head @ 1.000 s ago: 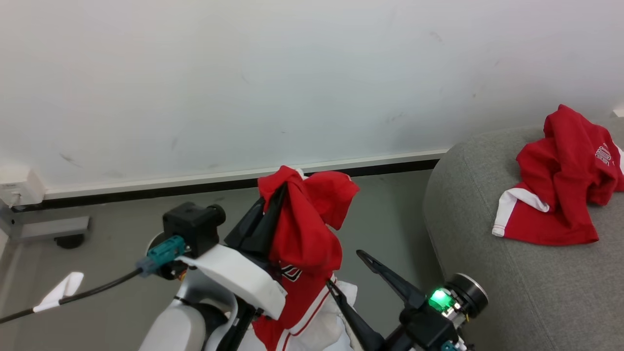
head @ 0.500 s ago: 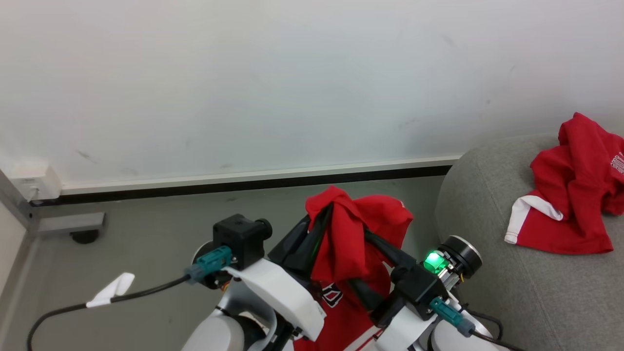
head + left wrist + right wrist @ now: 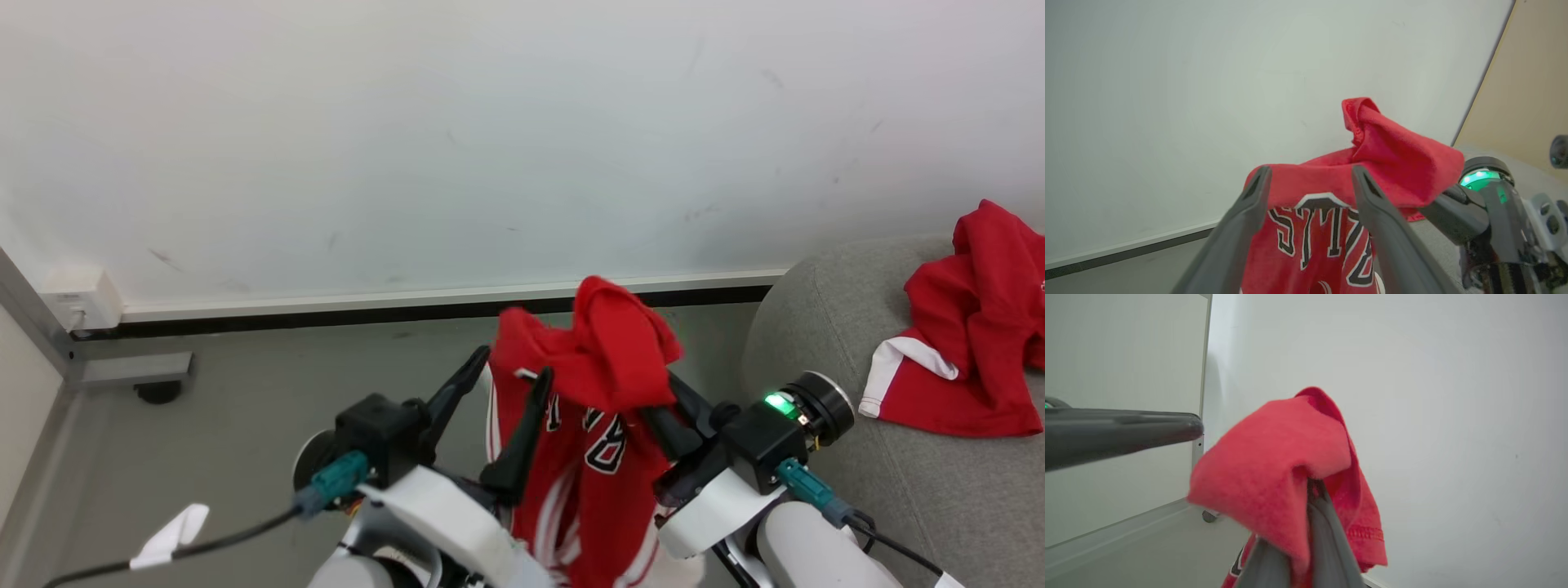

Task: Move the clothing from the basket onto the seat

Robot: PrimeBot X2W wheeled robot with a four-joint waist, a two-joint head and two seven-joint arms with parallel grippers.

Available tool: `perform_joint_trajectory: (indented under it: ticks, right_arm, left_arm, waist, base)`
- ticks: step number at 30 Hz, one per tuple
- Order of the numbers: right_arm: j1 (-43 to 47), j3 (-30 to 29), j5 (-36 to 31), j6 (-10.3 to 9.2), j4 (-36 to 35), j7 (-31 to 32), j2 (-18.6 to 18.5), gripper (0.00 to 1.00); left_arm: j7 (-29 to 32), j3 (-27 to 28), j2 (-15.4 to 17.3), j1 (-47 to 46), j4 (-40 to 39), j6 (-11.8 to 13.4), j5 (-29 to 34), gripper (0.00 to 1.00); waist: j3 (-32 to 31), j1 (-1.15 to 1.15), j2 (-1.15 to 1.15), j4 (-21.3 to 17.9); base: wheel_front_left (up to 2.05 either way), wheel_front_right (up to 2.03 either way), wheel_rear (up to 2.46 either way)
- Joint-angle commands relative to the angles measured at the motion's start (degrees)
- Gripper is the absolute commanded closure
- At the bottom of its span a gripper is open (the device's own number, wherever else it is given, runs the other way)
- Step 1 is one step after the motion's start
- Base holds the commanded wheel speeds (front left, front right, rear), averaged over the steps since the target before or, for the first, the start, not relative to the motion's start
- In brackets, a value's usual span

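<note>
1. The right gripper [image 3: 665, 408] is pinched tight on a fold of the red jersey [image 3: 608, 359]. The cloth bunches over its fingertips and hangs down between the two arms, above the grey floor [image 3: 245, 425].
2. In the right wrist view its two fingers [image 3: 1327, 539] meet inside the red fabric.
3. The left gripper [image 3: 1311, 173] stands spread wide and grips nothing. The jersey's black-and-white lettering shows between its fingers, but whether either finger touches the cloth is unclear.
4. A second red garment [image 3: 971, 327] with a white-trimmed sleeve lies crumpled on the grey seat [image 3: 816, 343], well apart from the held jersey.
</note>
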Motion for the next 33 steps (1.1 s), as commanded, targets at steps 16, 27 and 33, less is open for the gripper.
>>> perform_joint_trajectory:
  ticks: [16, 27, 33]
  right_arm:
    - [0.8, -6.0, 1.0, -0.13, -0.7, 0.0, -0.1, 1.0]
    - [0.3, -8.8, -0.1, -0.13, -1.3, 0.0, -0.2, 1.0]
    - [0.2, -9.2, -0.7, -0.13, -2.4, 0.0, -0.1, 1.0]
  left_arm:
    - [-13.7, -1.8, 5.1, 8.1, 7.4, -1.7, 3.8, 0.0]
    - [-16.4, -2.8, 3.7, 7.0, 10.8, -2.1, 2.9, 0.0]
    - [-16.4, -3.6, 3.5, 6.9, 10.5, -2.1, 2.7, 0.0]
  waist:
    - [1.0, 0.0, 0.0, -1.4]
    - [2.4, 0.0, 0.0, -6.3]
    - [3.5, 0.0, 0.0, -11.8]
  base:
    - [0.0, 0.0, 0.0]
    - [0.0, 0.0, 0.0]
    - [0.0, 0.0, 0.0]
